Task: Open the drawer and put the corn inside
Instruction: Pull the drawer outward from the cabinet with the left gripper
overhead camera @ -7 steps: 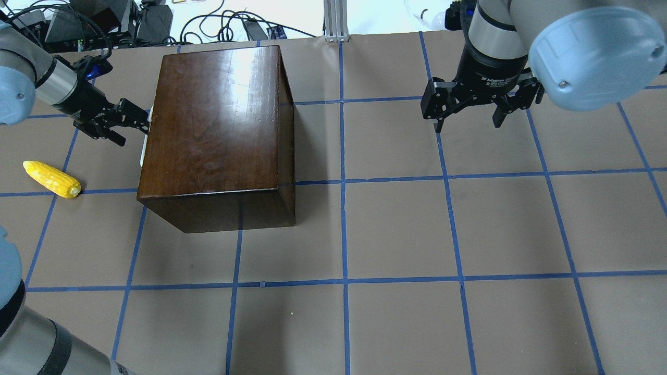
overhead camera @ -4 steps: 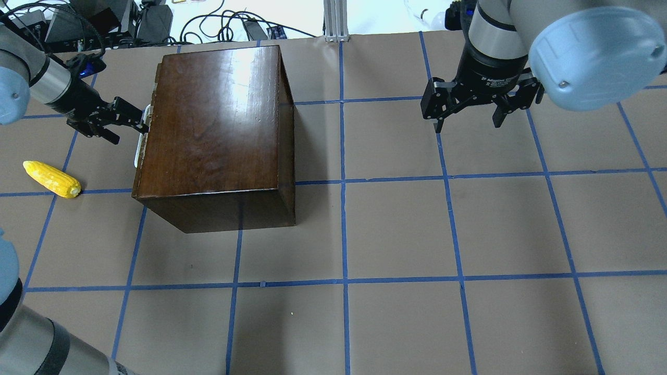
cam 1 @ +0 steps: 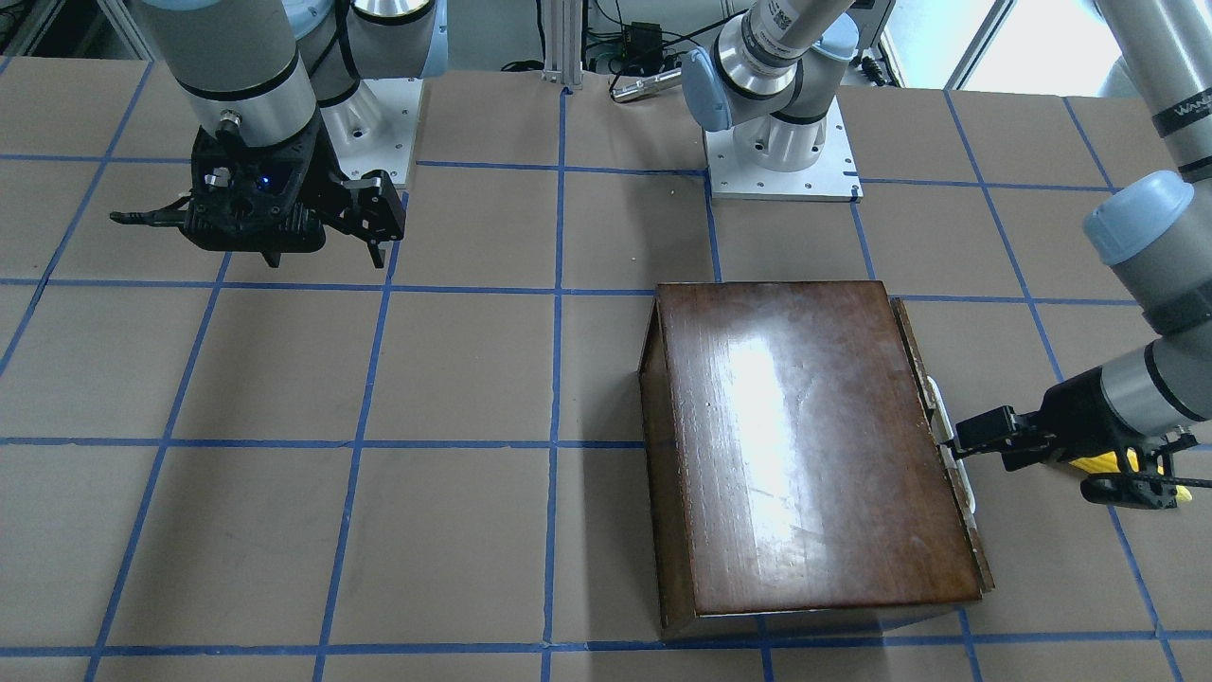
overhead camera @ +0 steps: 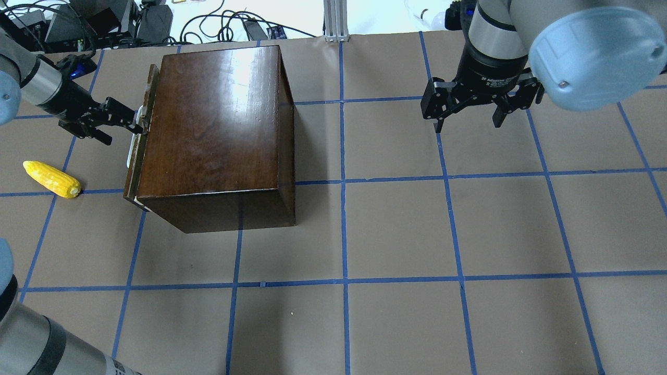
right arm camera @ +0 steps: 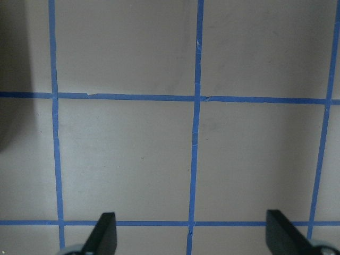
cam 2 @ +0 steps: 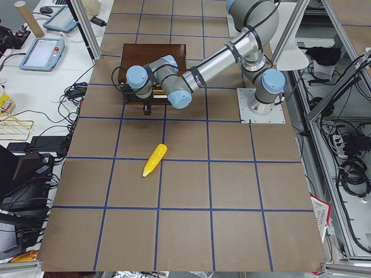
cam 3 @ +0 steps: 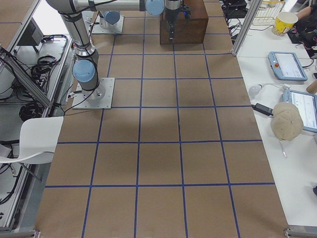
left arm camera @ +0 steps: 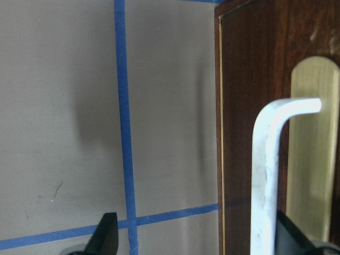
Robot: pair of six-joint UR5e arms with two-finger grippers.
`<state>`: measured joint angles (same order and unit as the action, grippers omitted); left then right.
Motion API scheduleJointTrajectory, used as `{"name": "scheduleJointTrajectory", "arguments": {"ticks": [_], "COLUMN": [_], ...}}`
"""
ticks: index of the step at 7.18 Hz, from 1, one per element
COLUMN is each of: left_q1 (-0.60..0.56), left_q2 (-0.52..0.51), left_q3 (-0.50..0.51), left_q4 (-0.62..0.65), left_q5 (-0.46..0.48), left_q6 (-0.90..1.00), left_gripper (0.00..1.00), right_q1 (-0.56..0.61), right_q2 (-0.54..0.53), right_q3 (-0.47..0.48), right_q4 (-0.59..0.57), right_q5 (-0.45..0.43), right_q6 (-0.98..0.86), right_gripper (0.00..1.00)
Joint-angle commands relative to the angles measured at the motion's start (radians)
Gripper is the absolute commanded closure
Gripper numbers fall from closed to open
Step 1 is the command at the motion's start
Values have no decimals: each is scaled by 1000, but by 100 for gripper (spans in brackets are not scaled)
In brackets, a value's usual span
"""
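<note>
The dark-brown wooden box (overhead camera: 213, 130) stands on the table, also seen from the front (cam 1: 814, 445). Its drawer front panel (overhead camera: 138, 148) stands a little out from the box's left side, with a white handle (overhead camera: 130, 156) on it. My left gripper (overhead camera: 124, 133) is open, with one finger hooked behind the handle (left arm camera: 265, 170) and the other outside it. The yellow corn (overhead camera: 52, 179) lies on the table left of the box, near and below that gripper. My right gripper (overhead camera: 467, 125) is open and empty, hovering over bare table at the far right.
Brown paper with a blue tape grid (overhead camera: 344, 182) covers the table. Cables and electronics (overhead camera: 130, 21) lie beyond the far edge. An aluminium post (overhead camera: 336, 21) stands at the back centre. The arm bases (cam 1: 781, 152) sit at the robot's side of the table.
My left gripper has moved left with a finger on the handle, and the drawer front has come a little way out of the box. The right arm and the corn have not moved.
</note>
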<state>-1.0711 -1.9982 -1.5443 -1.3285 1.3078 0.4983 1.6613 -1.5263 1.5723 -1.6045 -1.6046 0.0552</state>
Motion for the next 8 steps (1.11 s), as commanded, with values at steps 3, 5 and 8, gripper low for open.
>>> {"name": "scheduleJointTrajectory", "arguments": {"ticks": [3,5,8], "left_q1": [59,89,111], "left_q2": [-1,-4,-7], "left_q3": [1,3,6], "left_q4": [0,0,0], "left_q5": [2,2,2], "left_q6": [5,11,28], "left_gripper": [0,0,0], "right_q1": [0,0,0], "right_q2": [0,0,0], "right_q3": [0,0,0], "right_q4": [0,0,0], "right_q5": [0,0,0], "right_q6": [0,0,0], "right_gripper": [0,0,0]}}
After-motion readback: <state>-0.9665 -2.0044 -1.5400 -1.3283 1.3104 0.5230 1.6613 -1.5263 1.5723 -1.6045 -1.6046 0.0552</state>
